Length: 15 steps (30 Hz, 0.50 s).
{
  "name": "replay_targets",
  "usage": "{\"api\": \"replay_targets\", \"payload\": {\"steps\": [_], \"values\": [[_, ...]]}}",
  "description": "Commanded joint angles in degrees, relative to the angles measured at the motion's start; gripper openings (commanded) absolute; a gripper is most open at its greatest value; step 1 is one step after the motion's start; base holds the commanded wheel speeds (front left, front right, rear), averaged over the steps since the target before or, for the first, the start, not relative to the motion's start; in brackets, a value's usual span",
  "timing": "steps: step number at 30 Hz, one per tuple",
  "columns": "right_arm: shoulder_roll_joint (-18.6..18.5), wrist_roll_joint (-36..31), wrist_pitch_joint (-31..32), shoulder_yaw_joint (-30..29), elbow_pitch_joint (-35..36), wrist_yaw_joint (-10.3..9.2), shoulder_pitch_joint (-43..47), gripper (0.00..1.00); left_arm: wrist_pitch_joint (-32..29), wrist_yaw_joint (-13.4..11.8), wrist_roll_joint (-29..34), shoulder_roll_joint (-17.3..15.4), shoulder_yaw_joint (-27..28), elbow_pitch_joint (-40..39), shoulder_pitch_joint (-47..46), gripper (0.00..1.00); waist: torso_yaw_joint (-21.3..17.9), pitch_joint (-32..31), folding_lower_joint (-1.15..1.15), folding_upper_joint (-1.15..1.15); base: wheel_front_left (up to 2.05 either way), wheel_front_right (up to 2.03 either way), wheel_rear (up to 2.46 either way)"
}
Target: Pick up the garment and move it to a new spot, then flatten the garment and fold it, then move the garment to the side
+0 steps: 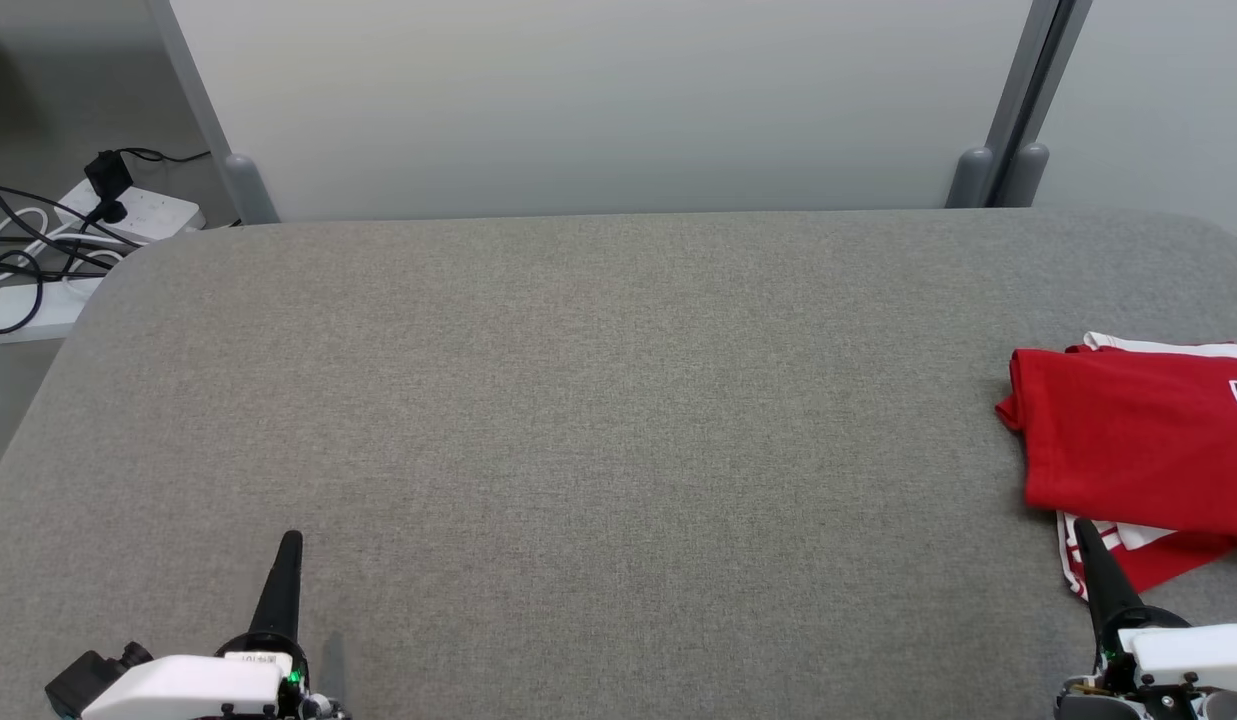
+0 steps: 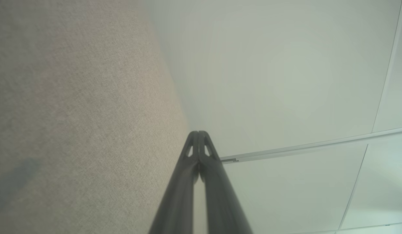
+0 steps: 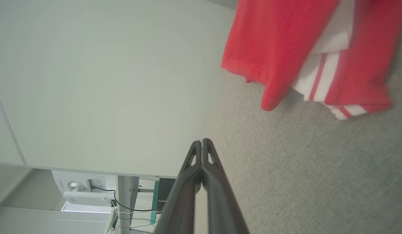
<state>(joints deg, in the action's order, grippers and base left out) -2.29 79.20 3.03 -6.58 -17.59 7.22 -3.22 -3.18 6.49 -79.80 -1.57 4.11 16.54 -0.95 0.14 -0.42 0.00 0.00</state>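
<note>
Head view: the folded red shirt (image 1: 1128, 440) lies at the desk's (image 1: 618, 400) right edge, near the right jaws. The left jaws and right jaws are both pressed together.
Left wrist view: the jaws are together above the desk (image 2: 74, 113).
Right wrist view: the jaws are together, with the shirt (image 3: 275, 45) ahead, not touching them.

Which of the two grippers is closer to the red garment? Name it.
The right gripper: its shut tip points at the near edge of the red garment. The left gripper sits over the grey table, far from it.
</note>
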Motion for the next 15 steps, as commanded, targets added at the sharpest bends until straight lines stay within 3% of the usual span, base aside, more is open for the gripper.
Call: {"api": "replay_targets", "payload": {"steps": [1, 15], "values": [[-0.7, 2.2, 0.8, 0.9, 2.0, 0.26, -2.7, 0.00, -0.7, 0.6, -2.3, -1.2, 1.8, -1.9, -3.9, 0.00, 0.0, 0.1, 0.00, 0.00, 0.00, 0.00, 0.00], [-0.6, 11.1, 3.0, 0.2, 3.3, 0.26, -2.9, 0.00, -2.9, 0.9, -10.6, -1.3, 2.3, -2.4, -5.0, 0.00, -0.1, 0.5, 0.00, 0.00, 0.00, 0.00, 0.00]]}}
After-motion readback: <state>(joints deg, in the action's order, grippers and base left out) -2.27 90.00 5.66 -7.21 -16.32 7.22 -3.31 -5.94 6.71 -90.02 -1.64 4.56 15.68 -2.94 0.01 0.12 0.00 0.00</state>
